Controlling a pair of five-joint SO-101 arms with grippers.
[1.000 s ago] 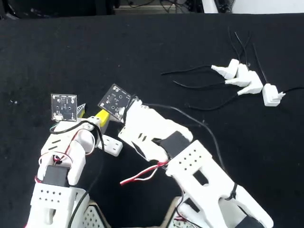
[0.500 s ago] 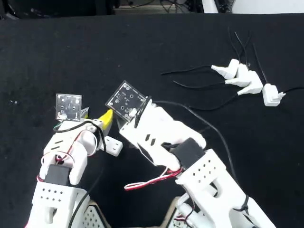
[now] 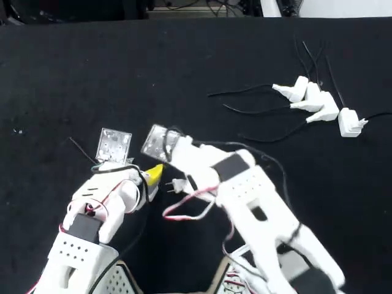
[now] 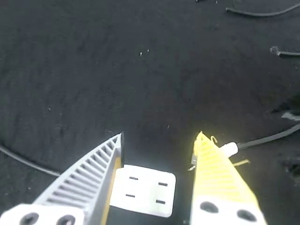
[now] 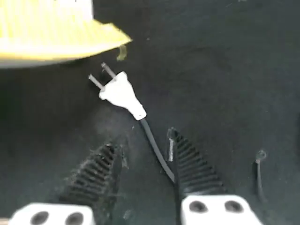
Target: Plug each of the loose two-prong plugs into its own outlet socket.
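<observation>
A white two-prong plug (image 5: 120, 93) lies on the black table, its prongs pointing at the yellow finger (image 5: 61, 35) of my left gripper. Its black cable runs back between the dark fingers of my right gripper (image 5: 140, 141), which is open and a short way behind the plug. From above, the same plug (image 3: 178, 185) lies just right of the yellow finger (image 3: 154, 173). My left gripper (image 4: 159, 138) is open, and a white outlet block (image 4: 144, 190) with slot pairs sits between its fingers near their base.
Several more white plugs (image 3: 313, 101) and a white adapter (image 3: 350, 121) lie at the back right with thin black cables trailing left. A red and white wire (image 3: 187, 207) loops beside the right arm. The black table's far left is bare.
The left arm has shifted right and turned. The right arm has swung and drawn back, and the plug now shows lying on the table between the two grippers.
</observation>
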